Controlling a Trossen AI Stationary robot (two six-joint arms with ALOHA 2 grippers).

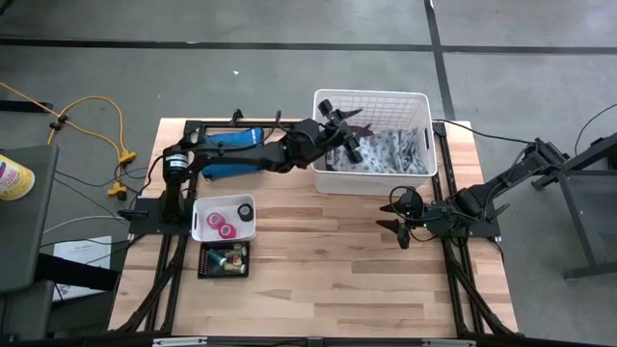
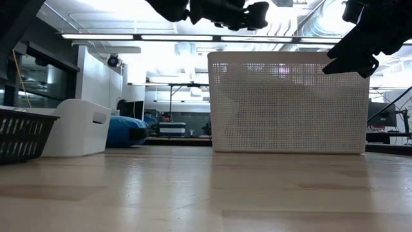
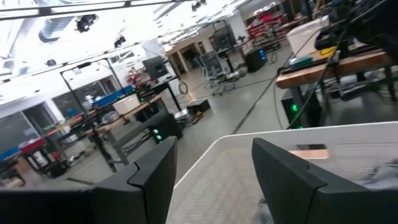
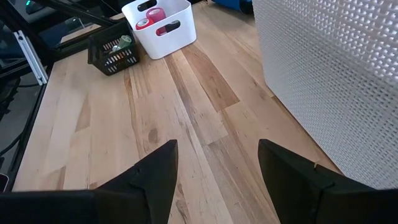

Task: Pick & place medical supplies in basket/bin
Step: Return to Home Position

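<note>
Medical supplies look stowed from where I stand: a grey-patterned cloth garment (image 1: 390, 154) and a darker maroon cloth garment (image 1: 367, 126) lie in the large white plastic lattice-walled basket (image 1: 371, 183) at one o'clock on the pale wooden bench (image 1: 318, 299). Small pink rolls (image 1: 220, 226) sit in the small white rounded tray (image 1: 207, 204) at nine o'clock. The small black mesh crate (image 1: 203, 260), just beside it at eight o'clock, holds little items I can't make out. The left hand (image 1: 339, 130) hangs over the basket's nine o'clock end, fingers half open with nothing between them. The right hand (image 1: 398, 220) hovers above bare bench at three o'clock, also half open and empty, close to the basket's near wall. What's left, I'd judge, is sending both arms home. For the left, that calls for rising straight up first, until the fingers are well clear of the rim and the cloth. Only then should it draw back toward nine o'clock, so it neither snags a garment nor tips the basket. The right should lift away from the lattice wall before folding back toward three o'clock. Slow, separate moves would keep the arms apart.
</note>
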